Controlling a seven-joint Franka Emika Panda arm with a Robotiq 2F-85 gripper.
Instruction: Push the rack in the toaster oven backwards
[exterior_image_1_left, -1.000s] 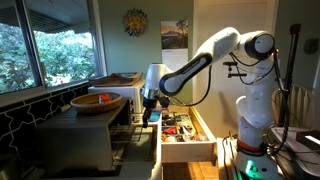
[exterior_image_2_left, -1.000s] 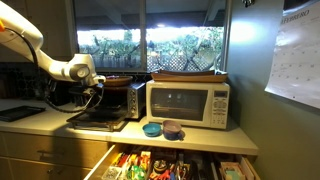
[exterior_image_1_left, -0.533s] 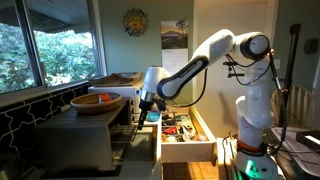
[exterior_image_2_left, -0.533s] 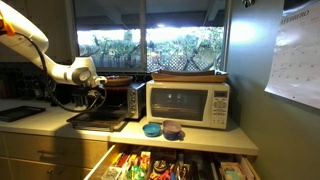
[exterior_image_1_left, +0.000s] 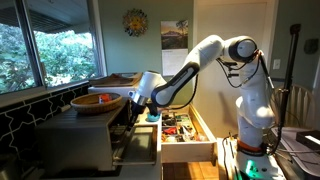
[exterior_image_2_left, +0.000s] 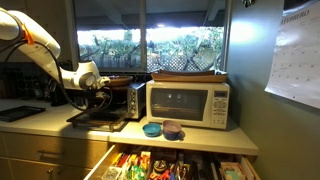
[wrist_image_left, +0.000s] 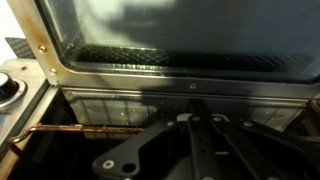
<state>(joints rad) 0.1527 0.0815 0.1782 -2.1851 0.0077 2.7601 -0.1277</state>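
The grey toaster oven (exterior_image_1_left: 88, 138) stands on the counter with its door dropped open; it also shows in an exterior view (exterior_image_2_left: 118, 98). In the wrist view, the oven's open glass door fills the top. The rack (wrist_image_left: 110, 104), a thin coppery rod, lies across just ahead of my fingers. My gripper (wrist_image_left: 193, 108) is shut and empty, with its tip at the rack's front edge. In both exterior views the gripper (exterior_image_1_left: 133, 103) (exterior_image_2_left: 100, 90) is at the oven's opening above the door. The rack itself is too small to make out there.
A wooden bowl (exterior_image_1_left: 97, 101) sits on top of the oven. A white microwave (exterior_image_2_left: 188, 103) stands beside it, with small bowls (exterior_image_2_left: 162, 129) in front. A drawer full of utensils (exterior_image_1_left: 187, 130) is open below the counter. A dark baking tray (exterior_image_2_left: 20, 112) lies on the far side.
The arm has reached further toward the oven, bringing the gripper into the opening. The gripper stays shut. I cannot tell whether the rack has shifted.
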